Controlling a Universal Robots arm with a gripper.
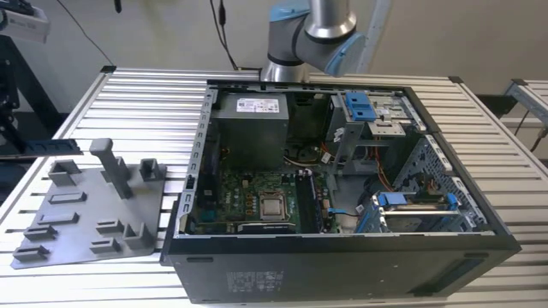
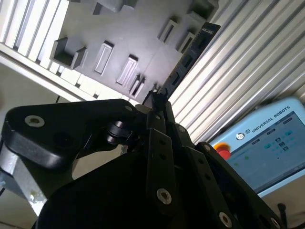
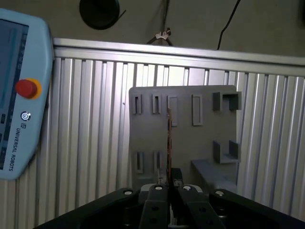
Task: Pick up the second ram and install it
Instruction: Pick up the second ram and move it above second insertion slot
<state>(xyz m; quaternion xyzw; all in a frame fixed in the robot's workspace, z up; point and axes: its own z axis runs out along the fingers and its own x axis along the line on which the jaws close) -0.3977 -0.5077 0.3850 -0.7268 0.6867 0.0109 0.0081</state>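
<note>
My gripper is shut on the second ram, a thin dark stick seen edge-on in the first wrist view. In the second wrist view the ram runs out from the closed fingertips of the gripper as a long dark strip. It hangs above the grey holder tray, which has several empty slots. In the exterior view that tray lies to the left of the open computer case. Inside the case is the green motherboard with its long black slots.
The table top is ribbed aluminium. A teach pendant with a red stop button lies beside the tray and also appears in the second wrist view. The arm's base stands behind the case. Blue drive brackets and cables crowd the case's right side.
</note>
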